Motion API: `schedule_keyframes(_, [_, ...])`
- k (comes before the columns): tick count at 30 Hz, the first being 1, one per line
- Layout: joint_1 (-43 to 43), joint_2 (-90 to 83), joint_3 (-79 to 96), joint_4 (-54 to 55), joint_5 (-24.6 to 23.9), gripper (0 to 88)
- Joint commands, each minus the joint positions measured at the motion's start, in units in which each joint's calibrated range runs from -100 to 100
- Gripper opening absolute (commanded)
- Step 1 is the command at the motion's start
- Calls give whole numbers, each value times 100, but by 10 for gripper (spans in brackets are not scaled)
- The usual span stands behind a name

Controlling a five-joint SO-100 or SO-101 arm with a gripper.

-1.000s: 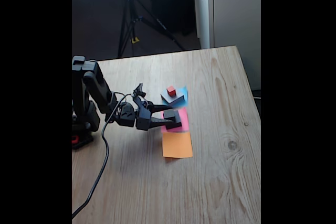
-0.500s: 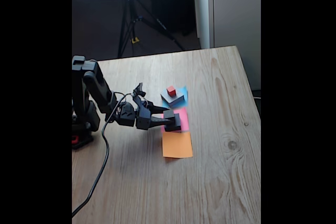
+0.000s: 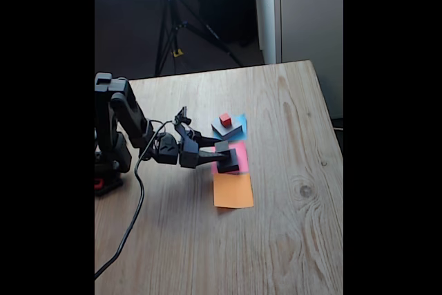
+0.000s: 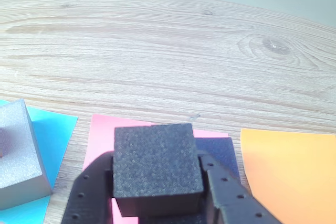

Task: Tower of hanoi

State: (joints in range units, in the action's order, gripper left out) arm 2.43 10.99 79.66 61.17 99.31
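My gripper [image 3: 222,156] holding the black block [image 4: 157,166] over the pink paper [image 4: 102,135], grey block [image 4: 18,156] close on wrist view's left, orange paper [image 4: 289,166] bare, open table [image 4: 168,51] beyond

wooden table [image 3: 290,226] | dark tripod [image 3: 173,25] behind | pale wall [image 3: 307,18] right | bright light top-left

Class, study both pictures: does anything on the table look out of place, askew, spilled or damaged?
Nothing stands out. The gripper holds the black block squarely over the pink paper. The red cube sits on the grey block on the blue paper. The orange paper lies flat.
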Motion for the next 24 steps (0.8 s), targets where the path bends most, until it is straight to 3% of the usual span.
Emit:
schedule_keyframes(1, [-113,-92,-93,160,69,16])
schedule_keyframes(7, [-213,-629,-193,-220,69,12])
schedule_keyframes(11, [-272,-1477,-566,-1483,36,3])
schedule_keyframes(19, [-155,-3226,-1966,-5190,-1018,3])
schedule_keyframes(24, [54,-4165,-2884,-7772,-1018,3])
